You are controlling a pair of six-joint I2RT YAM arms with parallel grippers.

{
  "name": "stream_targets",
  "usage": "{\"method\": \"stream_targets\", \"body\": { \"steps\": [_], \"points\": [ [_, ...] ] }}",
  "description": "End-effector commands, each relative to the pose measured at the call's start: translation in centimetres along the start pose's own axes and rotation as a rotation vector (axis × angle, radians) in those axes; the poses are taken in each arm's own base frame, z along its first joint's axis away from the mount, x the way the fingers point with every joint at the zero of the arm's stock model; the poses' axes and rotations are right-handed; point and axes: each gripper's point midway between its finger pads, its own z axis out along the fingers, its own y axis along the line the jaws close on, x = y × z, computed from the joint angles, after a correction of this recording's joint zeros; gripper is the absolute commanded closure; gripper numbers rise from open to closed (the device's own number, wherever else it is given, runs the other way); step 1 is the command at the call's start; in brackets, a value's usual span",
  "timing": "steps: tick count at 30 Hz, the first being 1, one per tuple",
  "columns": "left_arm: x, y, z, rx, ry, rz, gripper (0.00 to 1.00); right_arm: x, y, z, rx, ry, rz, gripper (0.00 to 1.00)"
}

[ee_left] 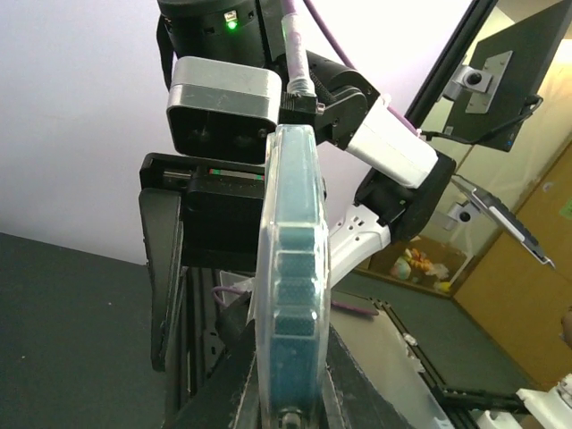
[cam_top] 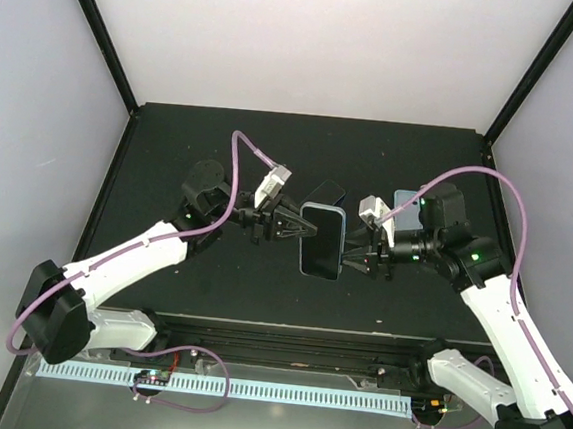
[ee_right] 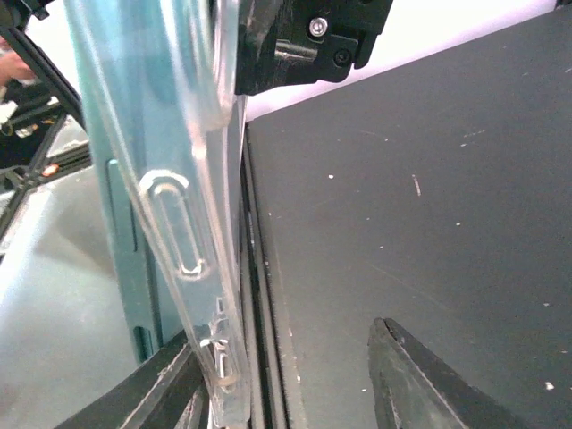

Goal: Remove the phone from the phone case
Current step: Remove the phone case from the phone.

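Arms number two, a left arm and a right arm, each trailing one of two purple cables. Between them sits one teal phone inside one clear phone case, held over the middle of the bench. I cannot tell whether it clears the surface. The left jaws are pinched nearly closed across the thickness of the cased phone at its left edge. The right jaws stand partly open at the opposite edge: one finger rests against the clear rim, while the other finger is well apart from it, with bare bench showing between. Two more flat things lie behind: a dark slab just beyond the phone, and a pale blue piece half hidden by the right arm, so neither can be identified. The bench is matt black with a few pale specks, enclosed by plain pale walls and black corner posts. In the right wrist view the phone is cut off at the top.
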Motion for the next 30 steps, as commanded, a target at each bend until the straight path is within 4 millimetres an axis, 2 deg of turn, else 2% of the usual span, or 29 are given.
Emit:
{"method": "stream_targets", "body": {
  "steps": [1,10,14,16,18,19,22,25,27,30],
  "points": [
    [2.1,0.2,0.7,0.054,0.077,-0.121,0.99,-4.7,0.8,-0.6,-0.055,-0.132,-0.119,0.54],
    [4.2,2.3,1.7,0.075,0.111,-0.207,0.99,-4.5,-0.3,0.5,-0.062,-0.148,-0.094,0.63],
    [4.8,4.8,1.9,0.023,0.106,-0.257,0.97,-3.7,-0.2,1.2,-0.121,-0.158,-0.042,0.84],
    [4.5,6.3,1.6,-0.029,0.087,-0.285,0.88,-3.2,-0.2,1.3,-0.13,-0.152,-0.017,0.93],
    [3.4,7.7,0.9,-0.092,0.053,-0.292,0.67,-2.4,-0.6,1.4,-0.106,-0.137,0.008,0.99],
    [2.7,8.3,0.4,-0.131,0.029,-0.284,0.59,-1.9,-0.8,1.5,-0.091,-0.131,0.017,0.99],
    [0.7,9.9,-1.7,-0.296,-0.042,-0.228,0.45,0.1,-1.7,1.8,-0.041,-0.12,0.053,0.99],
    [-0.3,11.6,-4.2,-0.546,-0.073,-0.147,0.35,1.8,-3.7,1.9,0.065,-0.152,0.096,0.99],
    [-0.7,11.3,-6.1,-0.68,-0.095,-0.096,0.29,2.4,-4.9,1.5,0.139,-0.182,0.136,0.99],
    [-0.1,10.4,-8.1,-0.833,-0.114,-0.002,0.28,3.1,-6.9,1.3,0.243,-0.192,0.241,0.99]
  ]
}}
